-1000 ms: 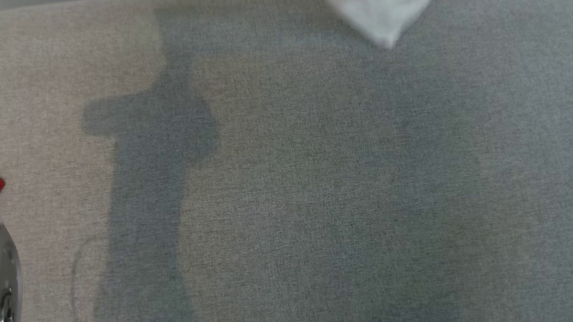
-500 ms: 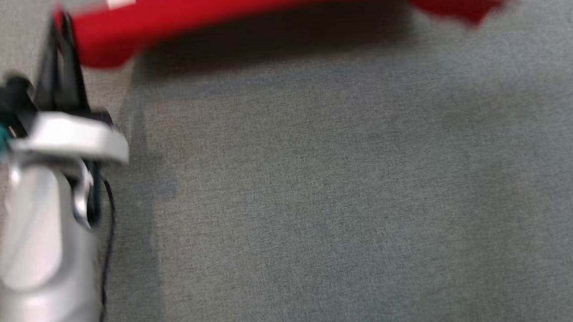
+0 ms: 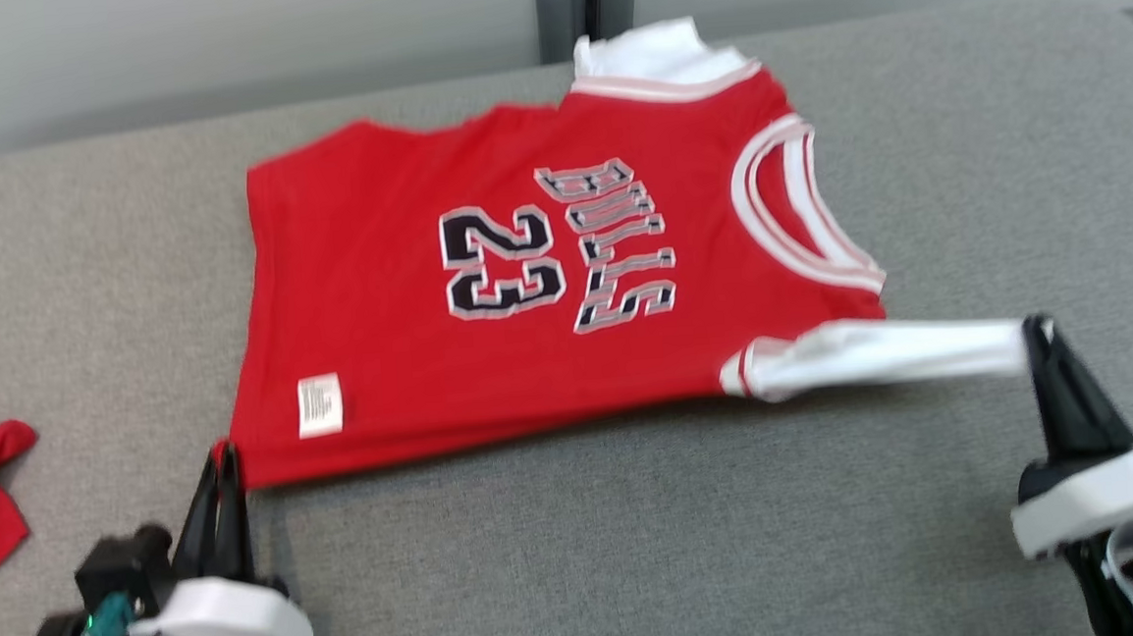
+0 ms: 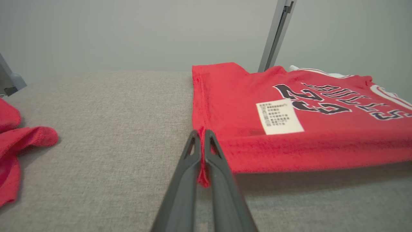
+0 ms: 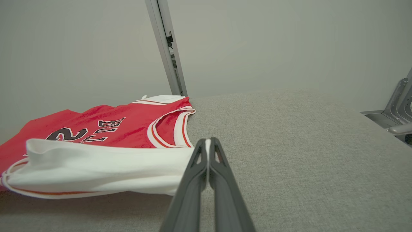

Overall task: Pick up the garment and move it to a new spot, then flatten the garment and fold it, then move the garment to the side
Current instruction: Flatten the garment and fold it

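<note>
A red, white-trimmed basketball jersey (image 3: 486, 293) is stretched over the grey fabric table (image 3: 640, 549), its hem corner clamped by the left gripper (image 3: 224, 449) and its white strap by the right gripper (image 3: 1035, 325). Flattening is judged under way, and an even lowering is called for next.

Pinching the red jersey (image 3: 486, 293) over the grey surface (image 3: 640, 549): left gripper (image 3: 225, 455) at near-left corner, right gripper (image 3: 1036, 329) at white sleeve (image 3: 883, 353).

Grey fabric surface (image 3: 640, 549) against a plain pale wall (image 3: 215, 44), metal post (image 3: 556, 14) behind
</note>
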Robot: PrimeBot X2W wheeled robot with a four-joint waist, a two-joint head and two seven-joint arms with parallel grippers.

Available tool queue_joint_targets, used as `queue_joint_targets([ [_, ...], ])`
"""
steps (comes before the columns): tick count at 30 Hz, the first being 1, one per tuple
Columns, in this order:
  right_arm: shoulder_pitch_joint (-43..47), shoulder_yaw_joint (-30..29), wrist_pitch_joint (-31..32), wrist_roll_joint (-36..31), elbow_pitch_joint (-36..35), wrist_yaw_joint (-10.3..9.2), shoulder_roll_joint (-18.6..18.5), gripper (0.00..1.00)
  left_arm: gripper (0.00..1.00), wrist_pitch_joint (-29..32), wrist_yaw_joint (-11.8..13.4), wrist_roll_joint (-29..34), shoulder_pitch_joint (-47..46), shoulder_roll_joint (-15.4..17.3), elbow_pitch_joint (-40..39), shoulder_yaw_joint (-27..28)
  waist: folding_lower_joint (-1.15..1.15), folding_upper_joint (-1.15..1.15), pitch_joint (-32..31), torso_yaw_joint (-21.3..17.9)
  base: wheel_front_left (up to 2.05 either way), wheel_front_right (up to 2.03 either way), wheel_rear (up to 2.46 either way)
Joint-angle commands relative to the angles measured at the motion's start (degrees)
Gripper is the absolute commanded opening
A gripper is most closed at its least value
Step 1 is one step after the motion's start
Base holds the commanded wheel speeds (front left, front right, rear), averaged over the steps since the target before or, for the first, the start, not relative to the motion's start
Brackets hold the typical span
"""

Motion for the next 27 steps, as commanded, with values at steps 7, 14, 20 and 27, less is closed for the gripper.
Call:
queue_joint_targets([
  [7,8.88,1.16,-0.27,1.49,1.56,-0.11,-0.45,0.0,0.0,-0.01,1.52,-2.7,10.25,0.32,-0.88,1.29,0.0,0.0,-10.42,-0.96,0.0,0.0,0.0],
  [14,17.25,1.42,-0.27,2.78,-0.95,-0.11,-0.84,0.0,0.0,-0.02,3.27,-6.73,18.83,0.31,-2.39,-0.05,0.0,0.0,-14.5,-0.56,0.0,0.0,0.0],
  [20,17.35,1.67,-0.27,2.31,-3.19,-0.11,-0.87,0.0,0.0,-0.01,3.51,-8.16,20.18,0.26,-3.87,-1.33,0.0,0.0,-14.0,0.72,0.0,0.0,0.0],
  [27,11.25,3.99,-0.16,-0.07,-0.02,-0.09,-1.95,0.0,0.0,-0.01,3.56,-6.9,15.26,0.22,-2.76,-2.58,0.0,0.0,-12.99,2.31,0.0,0.0,0.0],
])
